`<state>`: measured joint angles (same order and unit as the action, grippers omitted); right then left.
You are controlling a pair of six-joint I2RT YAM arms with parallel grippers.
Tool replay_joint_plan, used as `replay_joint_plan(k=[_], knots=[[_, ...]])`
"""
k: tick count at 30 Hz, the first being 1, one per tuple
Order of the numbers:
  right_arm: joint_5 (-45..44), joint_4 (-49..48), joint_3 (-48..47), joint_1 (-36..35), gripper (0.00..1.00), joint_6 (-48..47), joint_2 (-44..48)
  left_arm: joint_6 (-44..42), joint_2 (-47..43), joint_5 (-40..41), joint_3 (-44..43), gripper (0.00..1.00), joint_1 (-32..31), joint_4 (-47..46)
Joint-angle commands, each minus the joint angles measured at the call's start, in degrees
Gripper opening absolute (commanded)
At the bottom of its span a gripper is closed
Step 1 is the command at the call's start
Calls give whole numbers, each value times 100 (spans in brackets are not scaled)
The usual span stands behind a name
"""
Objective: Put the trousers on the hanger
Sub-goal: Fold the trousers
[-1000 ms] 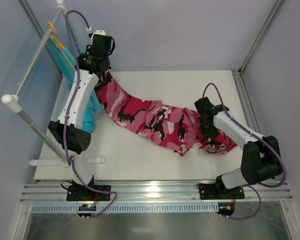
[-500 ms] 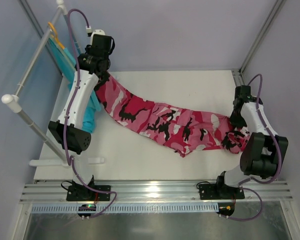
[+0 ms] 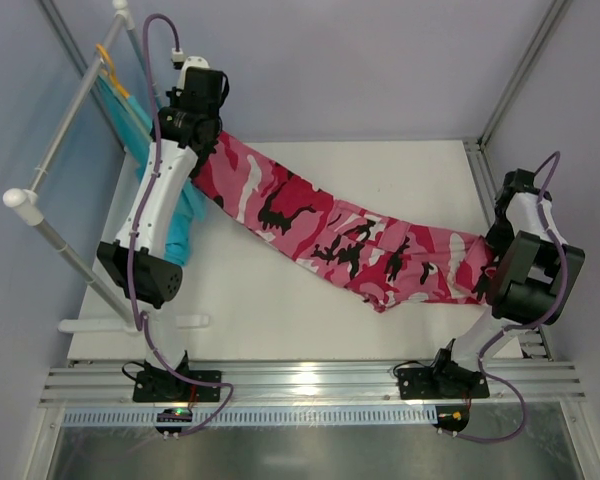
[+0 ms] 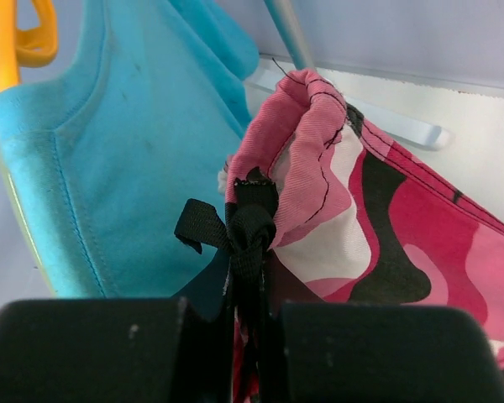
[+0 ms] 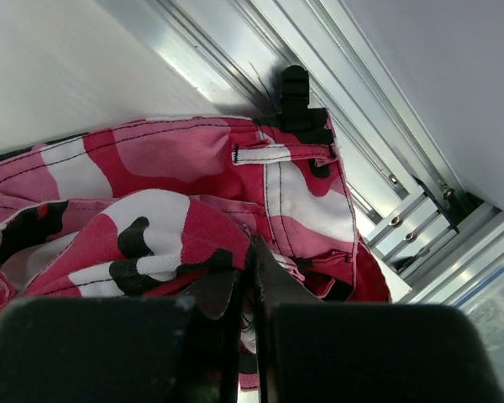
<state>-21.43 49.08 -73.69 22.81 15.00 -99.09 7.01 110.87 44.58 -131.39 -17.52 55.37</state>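
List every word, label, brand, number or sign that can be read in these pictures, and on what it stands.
None: no readable text shows on the trousers, the teal garment or the orange hanger, nor elsewhere in any view.

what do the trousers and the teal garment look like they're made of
The trousers look like woven cotton twill, matte: fine diagonal ribs show at the pink hem. The teal garment is probably a soft knit jersey, matte, with a smooth face and stitched seams.
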Motion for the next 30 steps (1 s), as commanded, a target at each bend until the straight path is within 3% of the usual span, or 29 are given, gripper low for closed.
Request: replay_joint_plan(k=[1,4,5,9,15,18,22,24,28,30], knots=[[-134,-91,-128,48,4,46,-23,-305,48,569,-290,0,29,-449],[235,-74,-277,48,18,11,-14,-332,119,517,-343,0,38,-431],[401,-39,-330,40,31,3,56,-314,128,482,-352,0,38,-405],[798,241,-629,-13,58,248,555,-305,58,446,-422,0,29,-326],[764,391,2,-84,65,626,1741,-322,-144,455,-388,0,38,-317],[613,217,678,-22,71,688,1972,-366,-302,534,-169,0,38,-369],[650,-126,1145,75,72,644,2043,-524,-531,736,105,0,47,-528],[675,-328,1313,180,70,609,1885,-525,-663,710,149,0,99,-563],[570,-663,1463,224,54,731,1402,-551,-812,746,219,0,222,-589],[404,-759,1559,233,52,846,1164,-551,-848,728,202,0,266,-572]])
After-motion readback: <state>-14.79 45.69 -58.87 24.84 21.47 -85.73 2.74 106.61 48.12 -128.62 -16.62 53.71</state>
